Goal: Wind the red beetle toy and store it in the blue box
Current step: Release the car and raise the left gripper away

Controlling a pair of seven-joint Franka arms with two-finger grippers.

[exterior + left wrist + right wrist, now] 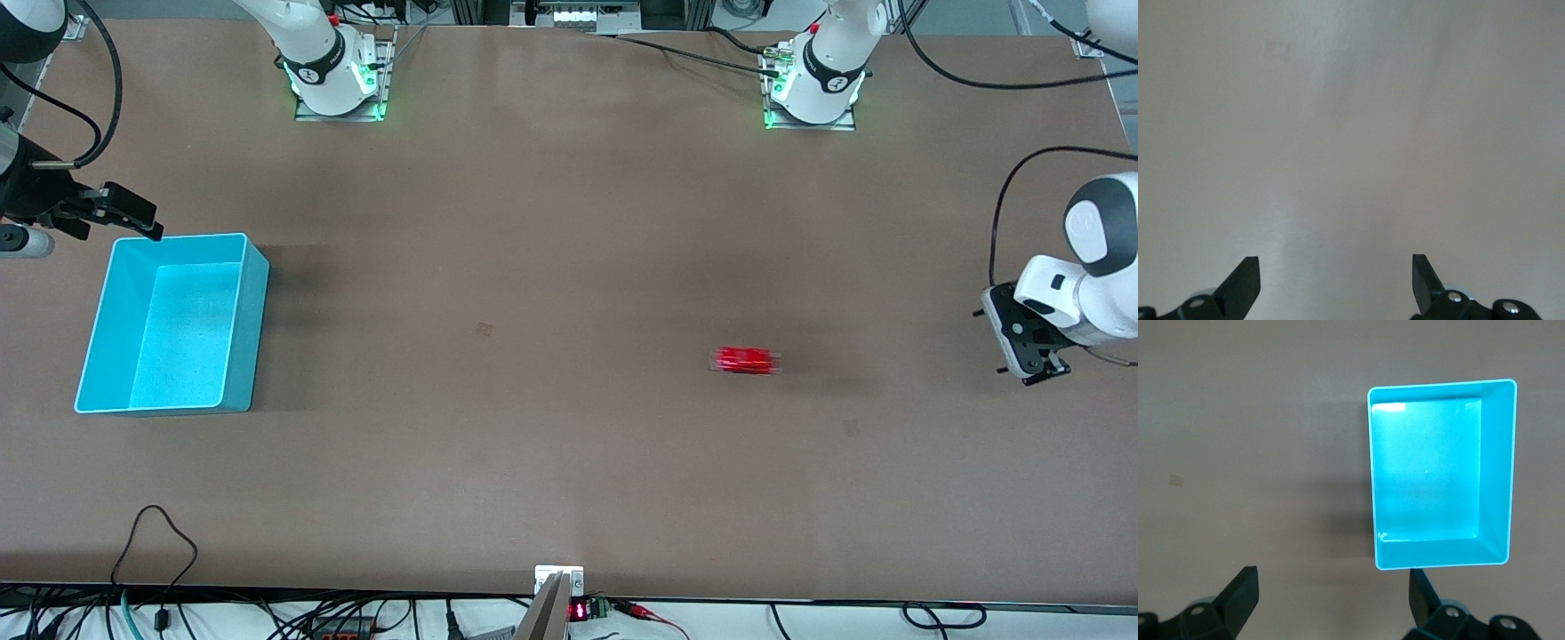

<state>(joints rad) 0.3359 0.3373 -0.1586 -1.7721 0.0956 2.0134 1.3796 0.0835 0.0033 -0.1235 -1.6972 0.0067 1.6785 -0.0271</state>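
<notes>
The red beetle toy (pixel 747 360) sits on the bare brown table, toward the left arm's end, and no gripper holds it. It does not show in either wrist view. The blue box (pixel 253 329) stands open and empty toward the right arm's end. My left gripper (pixel 994 342) hangs open and empty near the table's end, apart from the toy; its wrist view shows only bare table between the fingers (pixel 1245 283). My right gripper (pixel 147 227) is open and empty just past the box's corner nearest the robots' bases. Its wrist view shows the box (pixel 1498 467) from above.
The two arm bases (pixel 338 80) (pixel 813 84) stand along the table edge farthest from the front camera. Cables (pixel 160 542) trail along the edge nearest the camera. A small square mark (pixel 484 329) lies mid-table.
</notes>
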